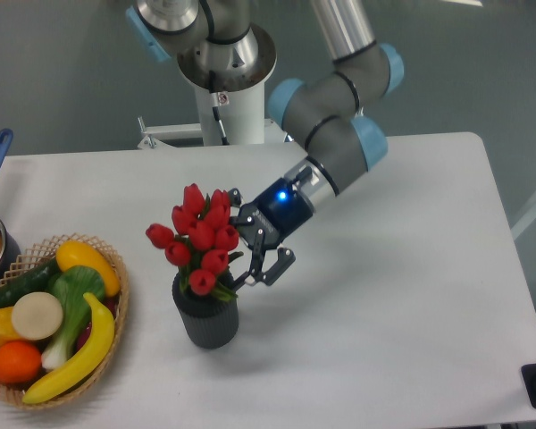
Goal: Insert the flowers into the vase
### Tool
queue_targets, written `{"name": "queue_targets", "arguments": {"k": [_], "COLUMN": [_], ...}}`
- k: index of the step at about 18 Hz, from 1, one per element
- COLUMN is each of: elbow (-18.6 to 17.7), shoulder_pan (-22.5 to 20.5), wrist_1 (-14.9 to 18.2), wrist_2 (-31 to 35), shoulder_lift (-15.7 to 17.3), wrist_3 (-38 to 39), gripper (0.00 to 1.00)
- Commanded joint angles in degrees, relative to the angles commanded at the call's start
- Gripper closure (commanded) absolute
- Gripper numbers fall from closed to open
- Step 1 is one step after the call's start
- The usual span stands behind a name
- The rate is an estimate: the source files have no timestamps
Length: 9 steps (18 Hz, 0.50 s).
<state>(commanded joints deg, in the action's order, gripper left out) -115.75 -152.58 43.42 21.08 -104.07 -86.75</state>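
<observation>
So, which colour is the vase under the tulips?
Dark grey vase, seen in the fixed camera view.

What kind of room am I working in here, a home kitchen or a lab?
Most likely a robotics lab or test bench, not a home. The arm's pedestal is mounted at a bare white table against a plain grey wall, and the wicker basket holds what look like toy fruit and vegetables.

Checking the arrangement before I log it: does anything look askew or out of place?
The flowers lean left over the vase rather than standing straight, with the end effector beside them on their right. The vase stands upright, and nothing is spilled.
</observation>
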Motion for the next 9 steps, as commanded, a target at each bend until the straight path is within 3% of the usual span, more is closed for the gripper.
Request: {"name": "queue_targets", "arguments": {"k": [9], "elbow": [0.1], "shoulder_pan": [0.1], "wrist_1": [0.0], "wrist_2": [6.5], "shoulder_lift": [2.6], "wrist_3": [3.1], "gripper": [0.00]}}
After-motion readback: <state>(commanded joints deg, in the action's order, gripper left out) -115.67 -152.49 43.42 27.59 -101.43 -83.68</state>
